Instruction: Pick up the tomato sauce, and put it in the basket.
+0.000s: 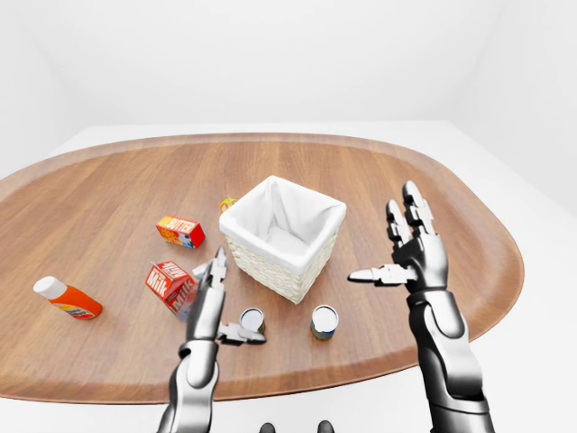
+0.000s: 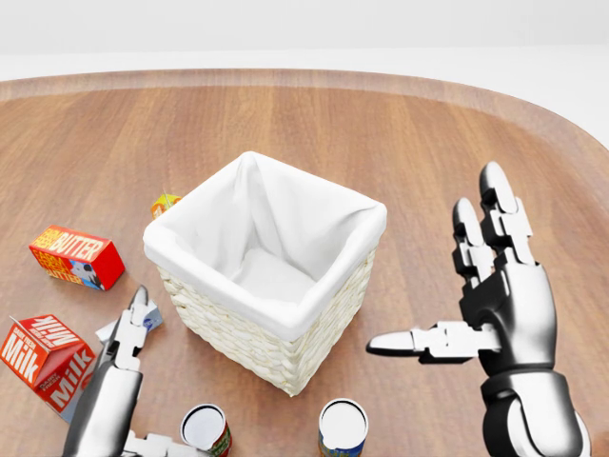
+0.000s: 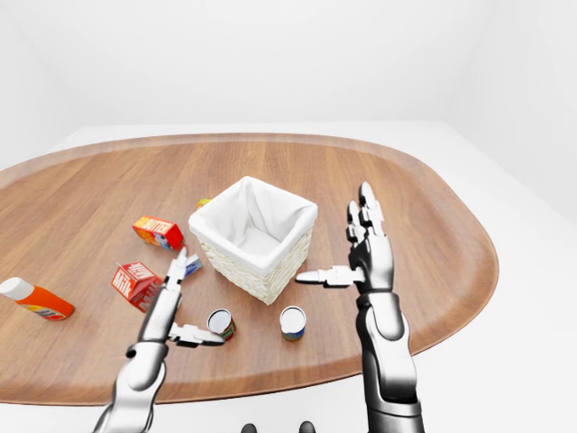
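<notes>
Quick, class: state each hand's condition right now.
Left hand: open, holding nothing, beside a can.
Right hand: open, fingers spread, holding nothing.

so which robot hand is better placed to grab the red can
The left robot hand: its open fingers already stand beside the red can, thumb reaching toward it. The right robot hand is raised, open, beyond the basket.

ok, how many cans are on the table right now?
2. One red-labelled can beside the left hand, one blue-labelled can to its right, both below the basket in the head view. None visibly hidden.
</notes>
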Available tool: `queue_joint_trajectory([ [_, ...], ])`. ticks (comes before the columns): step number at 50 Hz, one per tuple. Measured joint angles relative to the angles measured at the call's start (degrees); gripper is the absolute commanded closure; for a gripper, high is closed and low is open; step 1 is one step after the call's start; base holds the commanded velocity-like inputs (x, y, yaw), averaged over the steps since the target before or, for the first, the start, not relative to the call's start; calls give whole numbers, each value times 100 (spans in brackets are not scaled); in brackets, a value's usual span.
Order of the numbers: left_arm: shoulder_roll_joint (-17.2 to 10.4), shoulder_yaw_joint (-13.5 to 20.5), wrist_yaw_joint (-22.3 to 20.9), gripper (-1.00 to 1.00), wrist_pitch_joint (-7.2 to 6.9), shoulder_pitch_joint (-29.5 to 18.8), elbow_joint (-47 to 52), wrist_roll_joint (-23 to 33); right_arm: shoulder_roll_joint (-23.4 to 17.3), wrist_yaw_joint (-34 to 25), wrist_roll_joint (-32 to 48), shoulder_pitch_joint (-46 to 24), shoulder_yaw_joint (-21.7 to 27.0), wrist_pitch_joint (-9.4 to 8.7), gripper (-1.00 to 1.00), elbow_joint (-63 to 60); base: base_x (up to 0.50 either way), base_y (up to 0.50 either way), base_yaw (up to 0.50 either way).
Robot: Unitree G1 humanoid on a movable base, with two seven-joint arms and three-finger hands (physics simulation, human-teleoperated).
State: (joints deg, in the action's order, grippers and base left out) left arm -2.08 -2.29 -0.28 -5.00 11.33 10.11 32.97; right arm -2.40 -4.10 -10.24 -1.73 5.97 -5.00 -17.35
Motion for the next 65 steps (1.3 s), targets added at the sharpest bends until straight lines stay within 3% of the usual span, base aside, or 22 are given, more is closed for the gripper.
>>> queue_joint_trajectory([
  [65,-14,-148,522,-100,0,-495,-1506,1,-15,31,0,-60,14,0,-100,75,0,0,0],
])
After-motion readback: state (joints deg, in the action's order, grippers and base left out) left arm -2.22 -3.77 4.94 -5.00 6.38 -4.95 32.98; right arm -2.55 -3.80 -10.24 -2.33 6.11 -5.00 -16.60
